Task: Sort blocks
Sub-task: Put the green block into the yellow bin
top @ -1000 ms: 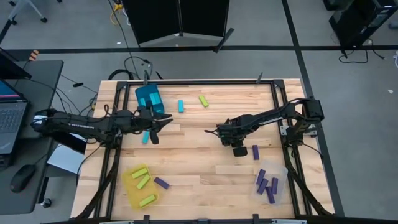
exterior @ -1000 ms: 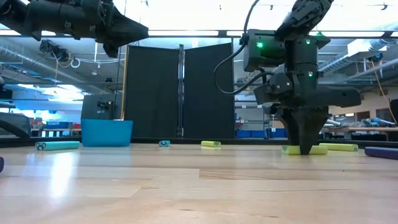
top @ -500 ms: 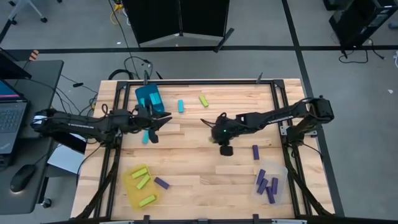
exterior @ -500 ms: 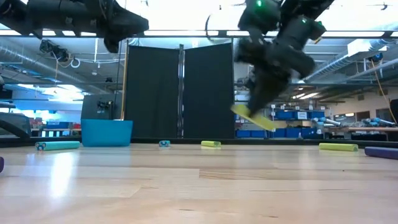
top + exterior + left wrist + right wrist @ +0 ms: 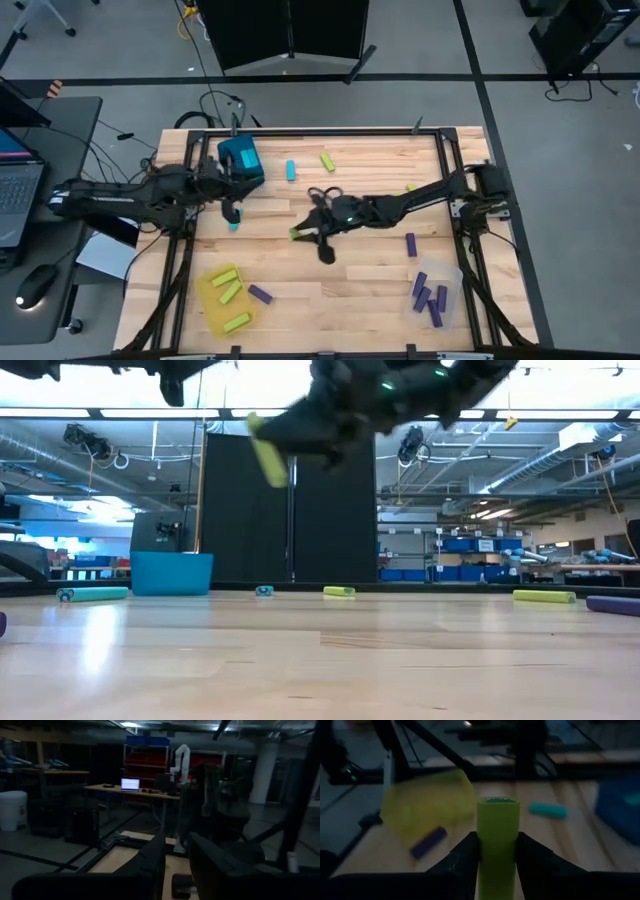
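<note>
My right gripper [image 5: 303,231] reaches out over the table's middle, shut on a lime block [image 5: 296,235], high above the wood in the low view [image 5: 265,450]. My left gripper [image 5: 233,203] hovers nearly closed and empty beside the teal bin [image 5: 240,157], above a cyan block [image 5: 233,223] lying flat on the table. Loose on the wood lie another cyan block [image 5: 290,170], a lime block [image 5: 327,161] and two purple blocks [image 5: 411,244] [image 5: 260,294]. My right gripper pinches the lime block's two long sides [image 5: 497,855] between its two fingers [image 5: 465,857]. The block lies across the fingers, at their tips. It is lifted clear of the table and tilted [image 5: 265,450].
A yellow bin [image 5: 203,300] with lime blocks stands at the near left, also in the right wrist view [image 5: 425,795]. A clear bin [image 5: 447,272] with purple blocks stands at the near right. Bare wood lies across the table's middle.
My right gripper has lifted the lime block off the table at the right of the middle and carried it up and toward the table's left edge. The block has gone from lying flat to tilted. My left gripper has drawn back a little toward the left edge.
</note>
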`<move>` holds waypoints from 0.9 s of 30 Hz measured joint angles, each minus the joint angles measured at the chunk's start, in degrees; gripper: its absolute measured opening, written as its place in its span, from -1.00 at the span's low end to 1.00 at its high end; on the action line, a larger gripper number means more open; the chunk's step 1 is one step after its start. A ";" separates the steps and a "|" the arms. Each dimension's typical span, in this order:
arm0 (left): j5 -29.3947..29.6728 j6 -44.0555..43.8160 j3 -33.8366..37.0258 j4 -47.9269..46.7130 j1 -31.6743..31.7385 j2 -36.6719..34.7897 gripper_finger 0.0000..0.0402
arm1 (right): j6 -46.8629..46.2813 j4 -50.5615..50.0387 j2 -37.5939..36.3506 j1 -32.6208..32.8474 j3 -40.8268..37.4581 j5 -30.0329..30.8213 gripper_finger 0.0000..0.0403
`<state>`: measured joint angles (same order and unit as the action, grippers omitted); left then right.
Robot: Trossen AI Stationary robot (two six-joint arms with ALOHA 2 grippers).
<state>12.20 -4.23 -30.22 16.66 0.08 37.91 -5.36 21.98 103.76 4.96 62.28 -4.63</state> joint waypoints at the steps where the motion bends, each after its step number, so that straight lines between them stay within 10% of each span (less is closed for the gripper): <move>1: -0.38 -0.43 -0.76 -1.13 -0.05 -0.95 -0.56 | 0.50 0.12 1.70 0.49 2.29 -0.31 -0.44; 27: -2.92 -2.25 -6.07 -15.42 -0.07 -12.31 -0.56 | -0.29 -2.77 49.05 5.90 65.89 -17.83 -0.44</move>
<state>9.28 -6.48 -36.29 1.23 0.01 25.61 -5.66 19.21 152.81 10.86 128.17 -22.46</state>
